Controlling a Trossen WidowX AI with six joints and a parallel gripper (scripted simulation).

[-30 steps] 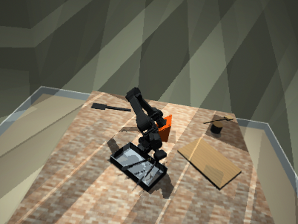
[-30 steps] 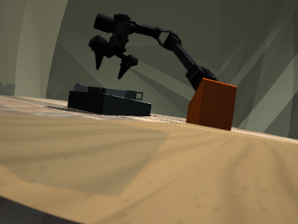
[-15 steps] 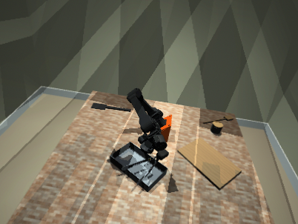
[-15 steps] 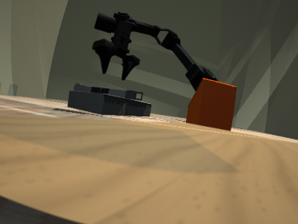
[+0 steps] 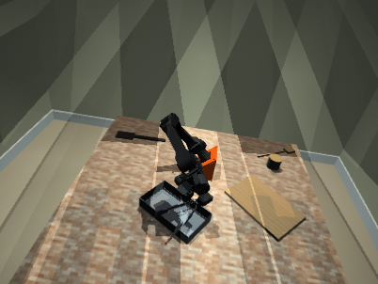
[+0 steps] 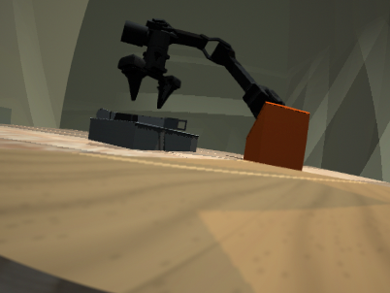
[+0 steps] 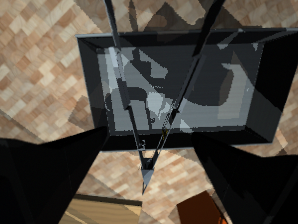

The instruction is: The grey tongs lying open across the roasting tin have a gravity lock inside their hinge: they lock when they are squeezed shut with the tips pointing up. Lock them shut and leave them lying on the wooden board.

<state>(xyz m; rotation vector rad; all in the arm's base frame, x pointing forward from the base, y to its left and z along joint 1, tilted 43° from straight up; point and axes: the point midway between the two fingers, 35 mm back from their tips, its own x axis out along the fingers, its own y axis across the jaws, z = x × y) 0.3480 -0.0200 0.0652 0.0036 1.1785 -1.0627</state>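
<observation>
The grey tongs (image 5: 170,238) (image 7: 123,95) lie spread in a V across the roasting tin (image 5: 202,228) (image 6: 116,133) (image 7: 88,75). In the wrist view their hinge end is at the bottom, past the tin's near wall, and the two arms run over the tin and beyond its far wall. My gripper (image 6: 146,103) (image 7: 150,133) is open and empty, pointing down above the tin. In the wrist view the tongs' arms near the hinge show between its fingers, lower down and not touched. The wooden board (image 5: 254,197) (image 6: 146,204) (image 7: 105,209) lies flat, with nothing on it.
The orange arm base (image 5: 210,165) (image 6: 278,136) (image 7: 196,210) stands between tin and board, further back. A dark round pot (image 5: 274,163) with a tan top and a thin long-handled tool (image 5: 289,150) are behind the board. A black spatula (image 5: 125,135) lies at the back left.
</observation>
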